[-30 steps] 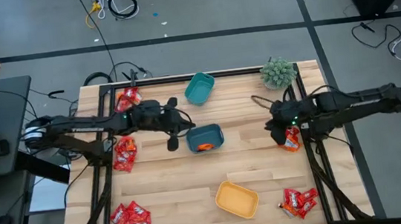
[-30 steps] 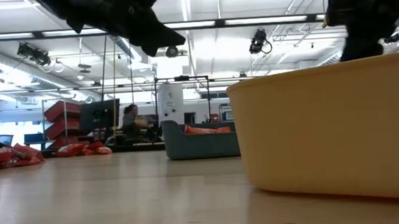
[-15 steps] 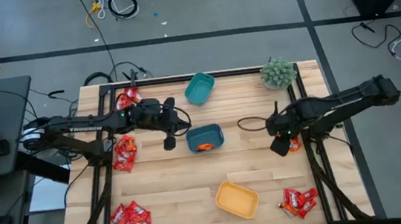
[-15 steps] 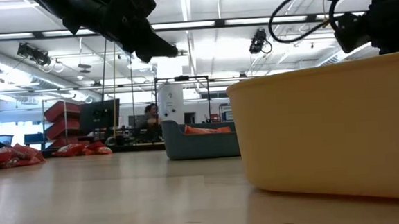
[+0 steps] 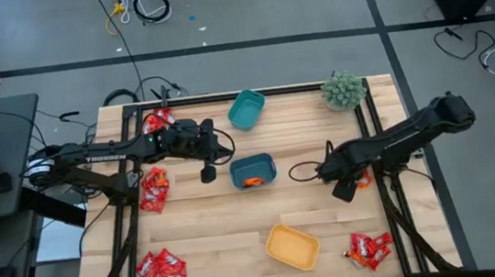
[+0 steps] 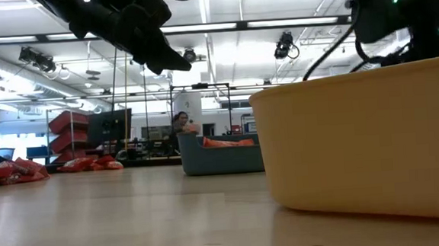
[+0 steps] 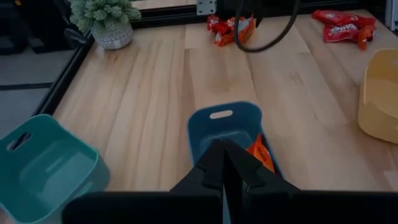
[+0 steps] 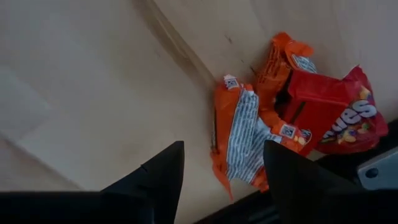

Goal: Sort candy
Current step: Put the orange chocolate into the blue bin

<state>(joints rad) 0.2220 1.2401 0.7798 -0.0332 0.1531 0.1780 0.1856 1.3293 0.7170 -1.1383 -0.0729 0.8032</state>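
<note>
A: Where does the candy sit, taking the dark-blue bin [image 5: 253,171] at the middle of the counter [image 5: 311,215] as the mark?

B: One orange packet [image 5: 251,181] lies inside that bin; the left wrist view shows it against the bin's wall [image 7: 260,154]. Four heaps lie on the counter around it: one on the left arm's side near the far edge [image 5: 157,122], one closer on the same side [image 5: 153,189], one at the near corner of that side [image 5: 162,269], and one at the near corner on the other side [image 5: 370,249]. A fifth small cluster [image 5: 360,180] lies on the right arm's side of the bin.

A: And the left gripper?

B: The left gripper [image 5: 207,172] hangs just beside the dark-blue bin, on the left arm's side. Its fingers [image 7: 214,167] are pressed together with nothing between them.

A: The right gripper?

B: The right gripper [image 5: 343,189] is above the counter right next to that fifth cluster. Its wrist view shows the fingers [image 8: 155,171] spread wide and empty, with orange and red packets [image 8: 283,121] lying on the wood beyond them.

A: Other bins?

B: A teal bin [image 5: 246,108] beyond the dark-blue one, a yellow bin [image 5: 293,247] nearer than it, and a small potted plant [image 5: 344,89] at the far corner.
</note>
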